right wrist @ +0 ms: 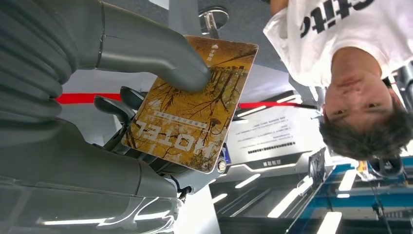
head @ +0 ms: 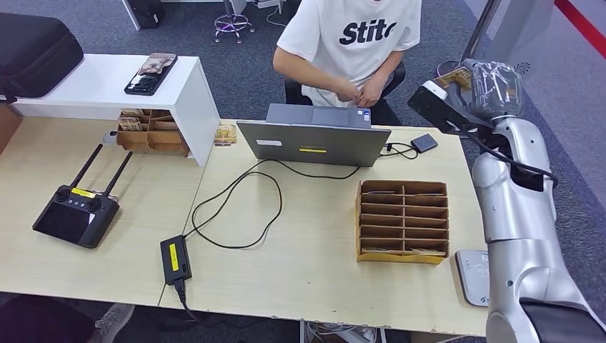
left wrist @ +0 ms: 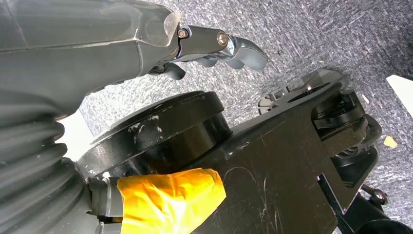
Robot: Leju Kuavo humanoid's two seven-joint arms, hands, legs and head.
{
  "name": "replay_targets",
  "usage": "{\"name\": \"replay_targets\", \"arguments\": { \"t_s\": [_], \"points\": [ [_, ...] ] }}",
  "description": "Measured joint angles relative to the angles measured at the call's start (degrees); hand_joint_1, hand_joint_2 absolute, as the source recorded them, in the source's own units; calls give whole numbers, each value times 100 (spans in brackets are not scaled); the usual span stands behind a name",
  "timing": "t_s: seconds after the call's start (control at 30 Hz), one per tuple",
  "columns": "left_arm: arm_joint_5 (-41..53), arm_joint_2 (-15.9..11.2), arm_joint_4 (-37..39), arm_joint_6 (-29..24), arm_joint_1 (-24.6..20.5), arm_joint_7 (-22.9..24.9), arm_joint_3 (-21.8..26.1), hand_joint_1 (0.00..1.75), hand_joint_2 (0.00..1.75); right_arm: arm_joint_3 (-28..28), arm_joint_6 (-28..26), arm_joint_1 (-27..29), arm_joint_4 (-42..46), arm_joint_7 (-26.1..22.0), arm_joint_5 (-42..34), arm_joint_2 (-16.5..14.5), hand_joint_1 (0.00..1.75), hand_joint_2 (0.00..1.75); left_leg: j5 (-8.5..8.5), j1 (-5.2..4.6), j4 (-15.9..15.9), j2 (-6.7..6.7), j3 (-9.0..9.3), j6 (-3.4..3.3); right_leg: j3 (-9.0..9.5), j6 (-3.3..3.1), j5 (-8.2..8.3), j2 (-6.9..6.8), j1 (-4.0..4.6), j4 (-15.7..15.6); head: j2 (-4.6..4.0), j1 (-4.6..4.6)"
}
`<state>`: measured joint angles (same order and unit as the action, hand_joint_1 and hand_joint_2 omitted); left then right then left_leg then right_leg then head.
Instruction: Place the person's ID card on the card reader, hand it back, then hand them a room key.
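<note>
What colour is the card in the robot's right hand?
The card is golden yellow-brown with dark tree branches and white HOTEL lettering, clearest in the right wrist view.

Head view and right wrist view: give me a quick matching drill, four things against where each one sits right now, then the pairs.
Things:
1. hotel key card
2. card reader
3. remote controller
4. phone

Places:
A. on the white shelf top
B. near table edge, beside the right arm
C. pinched in the right hand, raised toward the person
D. left part of the table

Pairs: 1-C, 2-B, 3-D, 4-A
</note>
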<state>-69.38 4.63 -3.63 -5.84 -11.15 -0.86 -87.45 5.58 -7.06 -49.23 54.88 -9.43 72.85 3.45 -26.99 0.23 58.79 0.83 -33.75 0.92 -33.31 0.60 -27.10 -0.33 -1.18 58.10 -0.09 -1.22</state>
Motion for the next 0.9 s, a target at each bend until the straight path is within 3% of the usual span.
{"name": "replay_targets", "arguments": {
  "t_s": [0.03,0.17,0.3,0.53,0.67,0.77,0.9],
  "points": [
    [-11,0,0,0,0,1,0,0,175,24,-14,49,69,-26,-22,0,175,175,0,0,0,0,0,0,0,0,0,0,0,0,0,0],
    [-33,0,0,-1,1,3,0,0,175,75,-31,197,267,-86,-42,2,175,0,0,0,0,-1,1,0,-1,0,0,2,0,0,0,0],
    [-139,3,0,-14,7,5,0,0,175,148,-265,545,623,-324,-225,30,175,0,0,1,0,3,2,0,0,0,-1,-2,0,-2,0,0],
    [-471,11,0,-96,33,11,1,0,175,596,-333,1820,1781,-873,-1162,30,175,0,-8,0,0,9,-2,-7,0,4,-5,-7,0,-4,1,-1],
    [-702,23,0,-141,61,-13,2,0,175,910,90,2642,2556,-1304,-2235,-18,175,175,-13,0,-1,12,-4,-13,2,9,-12,-11,0,-7,1,-1],
    [-816,32,0,-157,72,-15,2,0,175,1146,261,3177,3092,-1496,-2784,-69,175,175,-17,-1,-1,11,-4,-10,2,11,-13,-11,0,-7,0,-1],
    [-860,35,0,-160,74,-10,2,0,175,1394,320,3562,3539,-1536,-2917,-102,175,175,-18,-1,-1,5,-3,-10,2,11,-14,-7,-1,-7,0,0]
  ]
}}
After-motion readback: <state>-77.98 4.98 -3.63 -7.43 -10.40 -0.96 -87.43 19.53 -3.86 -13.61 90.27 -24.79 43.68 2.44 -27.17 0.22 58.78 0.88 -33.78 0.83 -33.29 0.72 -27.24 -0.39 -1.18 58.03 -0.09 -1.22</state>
